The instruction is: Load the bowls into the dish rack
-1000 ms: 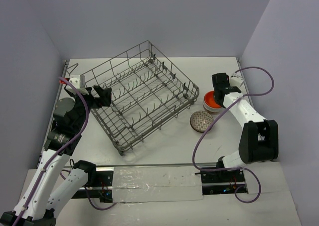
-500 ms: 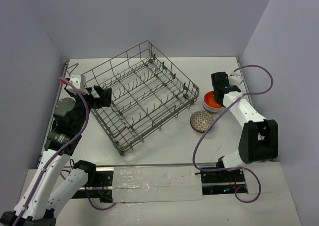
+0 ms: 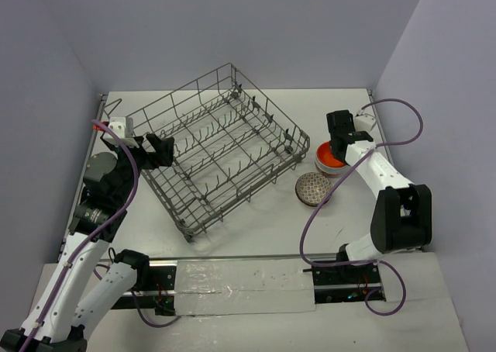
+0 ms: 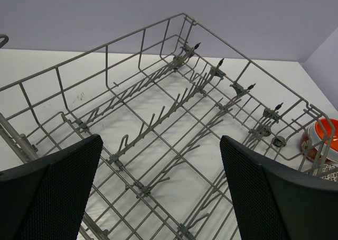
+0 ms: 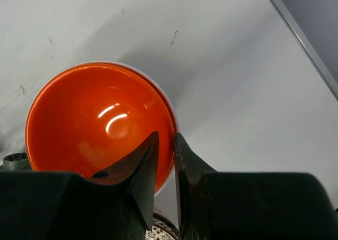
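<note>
The left gripper [image 3: 159,150] hangs at the dish rack's left corner with its jaws spread wide and nothing between them. The dish rack [image 3: 177,91] sits skewed on the table [image 3: 256,236], filling the left and middle, and no bowl is in it yet.

All the bowls lie between the rack's right corner and the table's right edge. The patterned bowl [image 3: 313,189] is nearest the front edge. Just behind it is the orange bowl [image 3: 327,155], which appears to be nested in a paler bowl [image 3: 328,170].

The right gripper [image 5: 166,139] straddles the orange bowl's rim with one finger inside and one outside. The jaws are narrow, and I cannot tell whether the pads are actually pinching.

These look like stiff, glazed, light bowls. I'd expect them to be slick under the pads and liable to chip if knocked against the wire. The rim is the only sensible hold, taken deep enough that the wall sits fully between the pads. The nested bowl beneath could lift with the orange one or rattle.
</note>
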Robot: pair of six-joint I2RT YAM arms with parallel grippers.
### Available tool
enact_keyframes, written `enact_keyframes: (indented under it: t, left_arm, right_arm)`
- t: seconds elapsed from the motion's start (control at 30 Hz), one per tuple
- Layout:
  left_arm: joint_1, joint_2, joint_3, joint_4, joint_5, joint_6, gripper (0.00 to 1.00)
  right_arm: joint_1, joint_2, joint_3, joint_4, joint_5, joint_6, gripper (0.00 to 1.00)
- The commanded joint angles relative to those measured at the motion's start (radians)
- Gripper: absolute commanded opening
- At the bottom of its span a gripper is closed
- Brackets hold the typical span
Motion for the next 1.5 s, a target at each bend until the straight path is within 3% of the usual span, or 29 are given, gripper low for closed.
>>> enact_keyframes:
  t: [0.0,0.2,0.3,0.43,0.8,1.27,1.47]
  left_arm:
    - [-0.004,-0.006,-0.006,0.039,0.015,0.005,0.99]
    - [-0.004,-0.006,-0.004,0.039,0.015,0.006,0.99]
    - [-0.004,-0.006,-0.004,0.039,0.014,0.005,0.99]
    - [-0.004,-0.004,-0.004,0.039,0.015,0.005,0.99]
    - [-0.004,-0.003,-0.004,0.038,0.015,0.003,0.99]
    - [-0.004,-0.006,-0.007,0.038,0.015,0.003,0.99]
    - [-0.004,-0.007,-0.007,0.036,0.017,0.003,0.99]
  right_arm:
    - [0.01,0.012,0.037,0.008,0.019,0.003,0.25]
    - [0.007,0.026,0.028,0.003,0.014,0.012,0.25]
    - [0.007,0.021,0.015,0.013,0.019,0.017,0.19]
    - [0.008,0.007,0.032,0.003,0.03,0.016,0.0]
    - [0.008,-0.115,0.057,0.008,0.056,0.011,0.0]
    - [0.005,-0.085,0.002,-0.012,0.126,0.052,0.0]
    - [0.005,-0.076,0.002,-0.012,0.125,0.057,0.07]
